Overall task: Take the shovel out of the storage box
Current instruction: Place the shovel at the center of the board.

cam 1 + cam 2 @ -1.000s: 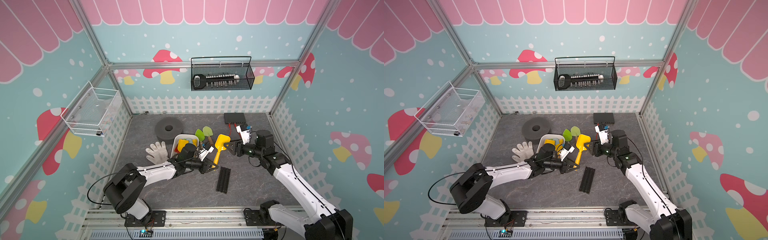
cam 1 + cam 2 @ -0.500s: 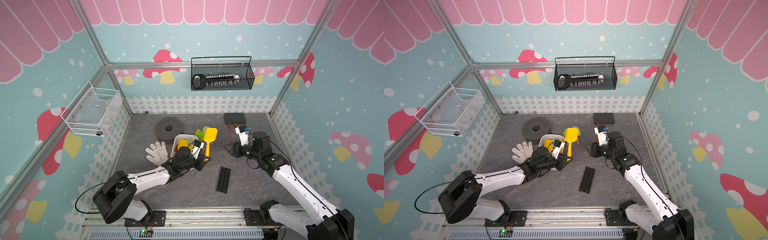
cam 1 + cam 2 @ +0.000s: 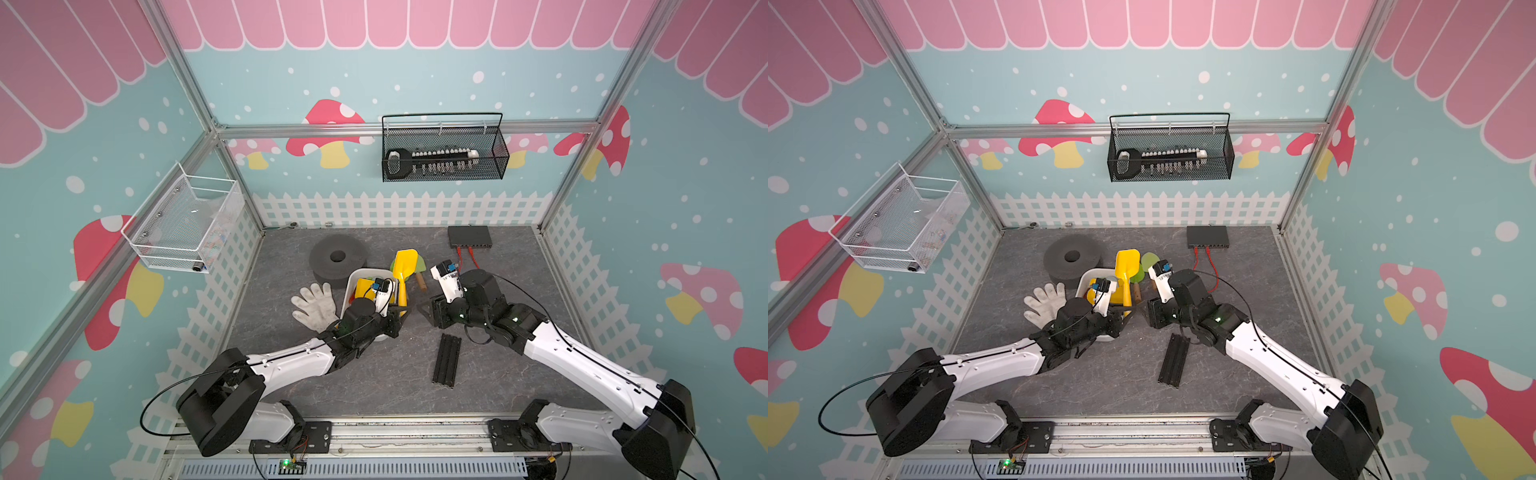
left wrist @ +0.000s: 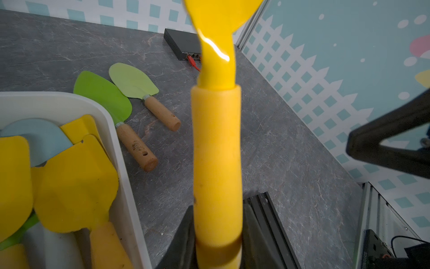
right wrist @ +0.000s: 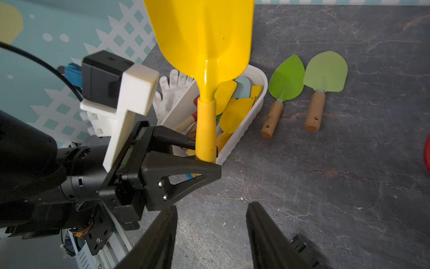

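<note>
Shovel (image 3: 405, 266) shifted leftward, glossy yellow scoop

Shovel (image 4: 216, 151) blade cut off at edge; storage box (image 3: 348, 293) partly hidden under left arm (image 3: 291, 361).

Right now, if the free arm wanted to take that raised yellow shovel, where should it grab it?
Probably on the yellow shovel's bare handle between the left tool and the blade, coming in level from the right tool's side. It stands roughly upright, the handle a straight round bar; the blade is broad and thin.
</note>
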{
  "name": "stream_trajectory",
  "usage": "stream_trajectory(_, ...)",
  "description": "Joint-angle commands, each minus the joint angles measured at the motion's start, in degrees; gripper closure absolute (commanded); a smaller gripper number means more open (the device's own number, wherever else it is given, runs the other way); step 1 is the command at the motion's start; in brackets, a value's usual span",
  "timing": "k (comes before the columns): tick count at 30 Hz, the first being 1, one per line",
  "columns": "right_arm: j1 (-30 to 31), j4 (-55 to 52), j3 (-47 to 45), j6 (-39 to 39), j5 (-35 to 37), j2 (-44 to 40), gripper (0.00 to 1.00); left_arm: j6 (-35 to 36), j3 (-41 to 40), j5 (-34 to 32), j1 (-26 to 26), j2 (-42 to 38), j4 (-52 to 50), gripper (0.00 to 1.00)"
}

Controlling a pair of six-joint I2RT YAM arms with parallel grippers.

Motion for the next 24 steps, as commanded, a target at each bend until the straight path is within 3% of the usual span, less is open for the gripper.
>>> stream_trajectory(1, 2.1, -1.1, 3.1, 0.9, 4.5, 1.8, 0.46, -0.2, -0.6, -1.2, 0.3, -1.9, 2.5, 1.00)
stream_trajectory(13, 8.1, 6.7, 7.1, 3.3, 12.4, 11.6, 0.51, -0.8, -0.9, 1.1, 0.3, -3.4, 2.4, 1.00)
stream_trajectory(24, 8.8, 7.1, 9.0, 4.3, 19.6, 14.3, 0.58, -1.0, -1.2, 1.4, 0.3, -4.6, 2.4, 1.00)
